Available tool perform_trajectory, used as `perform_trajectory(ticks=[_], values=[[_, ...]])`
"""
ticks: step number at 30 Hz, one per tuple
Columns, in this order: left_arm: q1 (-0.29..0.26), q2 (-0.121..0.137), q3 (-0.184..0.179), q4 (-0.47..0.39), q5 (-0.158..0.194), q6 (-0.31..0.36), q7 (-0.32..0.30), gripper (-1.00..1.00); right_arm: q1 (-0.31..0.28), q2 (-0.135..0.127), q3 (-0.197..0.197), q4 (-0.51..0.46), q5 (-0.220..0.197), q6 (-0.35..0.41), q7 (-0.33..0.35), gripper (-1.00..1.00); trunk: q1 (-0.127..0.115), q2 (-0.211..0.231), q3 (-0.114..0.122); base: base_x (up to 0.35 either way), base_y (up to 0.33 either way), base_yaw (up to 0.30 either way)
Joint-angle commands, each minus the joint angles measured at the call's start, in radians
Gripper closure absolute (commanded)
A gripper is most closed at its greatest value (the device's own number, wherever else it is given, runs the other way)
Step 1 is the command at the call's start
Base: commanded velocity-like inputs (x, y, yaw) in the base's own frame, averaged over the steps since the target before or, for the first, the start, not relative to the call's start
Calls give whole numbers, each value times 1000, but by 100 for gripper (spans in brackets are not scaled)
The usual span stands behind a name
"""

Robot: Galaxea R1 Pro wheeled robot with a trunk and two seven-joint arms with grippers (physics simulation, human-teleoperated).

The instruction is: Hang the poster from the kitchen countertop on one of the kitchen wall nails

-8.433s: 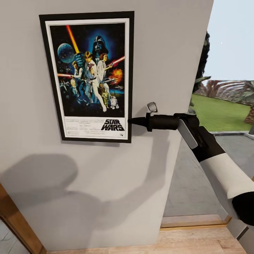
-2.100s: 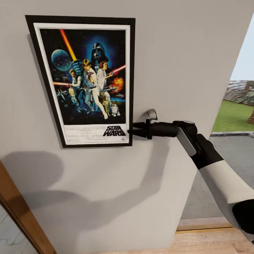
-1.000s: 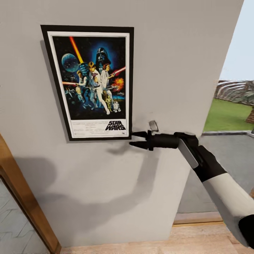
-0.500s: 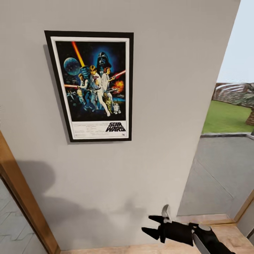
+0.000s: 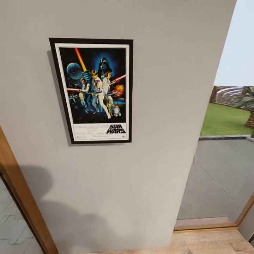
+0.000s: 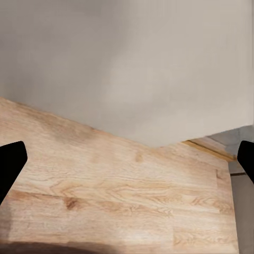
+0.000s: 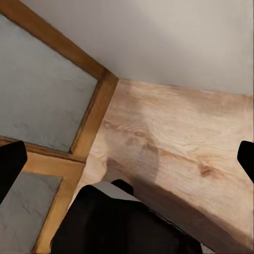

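Black-framed poster (image 5: 93, 90) hangs on the grey wall (image 5: 169, 88); both arms' fingers (image 6: 10, 164) (image 7: 10, 161) spread wide, empty.

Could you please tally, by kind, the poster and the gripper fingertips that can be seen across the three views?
Poster on the grey wall: 1
Left gripper fingertips: 2
Right gripper fingertips: 2
Total: 5
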Motion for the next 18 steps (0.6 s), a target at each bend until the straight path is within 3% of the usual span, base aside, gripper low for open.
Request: perform_trajectory(ticks=[1,5,8,14,18], values=[[0,0,-9,0,6,-6,-1,-100,-1,0,9,53,-9,-30,-17,-100,0,-1,1,0,0,0],[0,0,-11,0,6,-6,-2,-100,-1,8,10,183,-8,-98,-55,-100,0,-1,8,-75,0,0],[0,0,-11,0,6,-6,-2,-100,-1,12,10,221,-8,-114,-78,-100,0,-1,12,-241,0,0],[0,0,-11,3,8,-5,0,-100,-1,23,10,276,-10,-125,-284,-100,0,-1,15,-162,0,0],[0,1,-10,7,10,-4,1,-100,-1,50,9,348,-11,-126,-462,-100,0,-1,15,-30,0,0]])
